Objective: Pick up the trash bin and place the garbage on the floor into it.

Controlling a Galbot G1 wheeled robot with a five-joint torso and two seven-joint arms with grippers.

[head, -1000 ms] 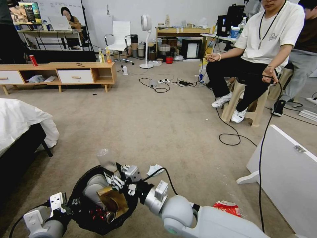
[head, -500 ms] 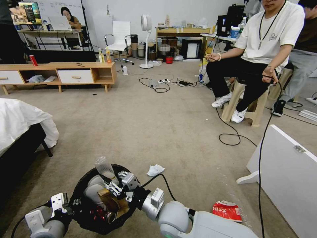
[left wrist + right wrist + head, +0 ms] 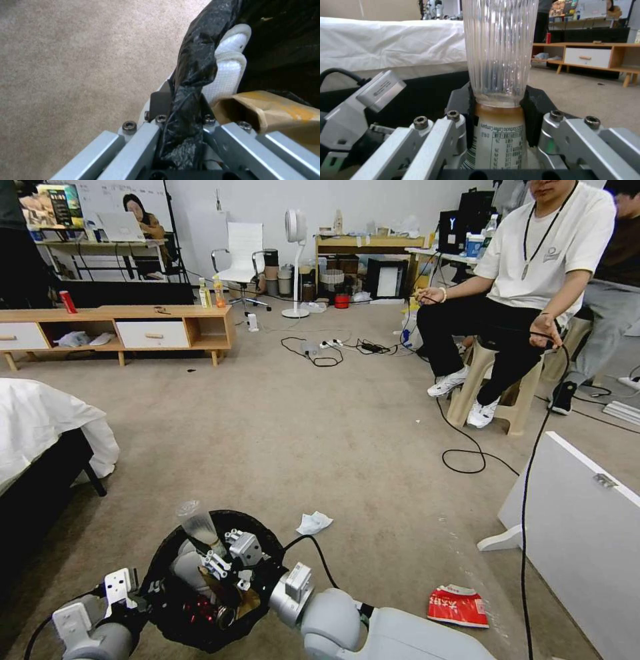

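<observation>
The trash bin (image 3: 162, 560), lined with a black bag (image 3: 195, 67), sits low at my left front, and my left gripper (image 3: 147, 589) is shut on its rim (image 3: 185, 110). A brown paper bag (image 3: 280, 112) and a crushed red can (image 3: 197, 612) lie inside it. Over the bin's mouth, my right gripper (image 3: 217, 561) is shut on a clear ribbed bottle (image 3: 198, 527), base up. The black pads (image 3: 531, 110) clamp the bottle (image 3: 500, 50) just above its label. A crumpled white tissue (image 3: 313, 523) and a flattened red-and-white packet (image 3: 457, 605) lie on the carpet floor (image 3: 300, 440).
A bed with white sheets (image 3: 40, 427) stands at the left, and a white board (image 3: 580, 540) leans at the right with a black cable (image 3: 527, 513) hanging past it. A seated person (image 3: 513, 280) holds that cable. A low wooden cabinet (image 3: 120, 330) stands far left.
My right gripper has carried the bottle down and to the left, closer over the bin's middle. The left gripper and bin have hardly moved.
</observation>
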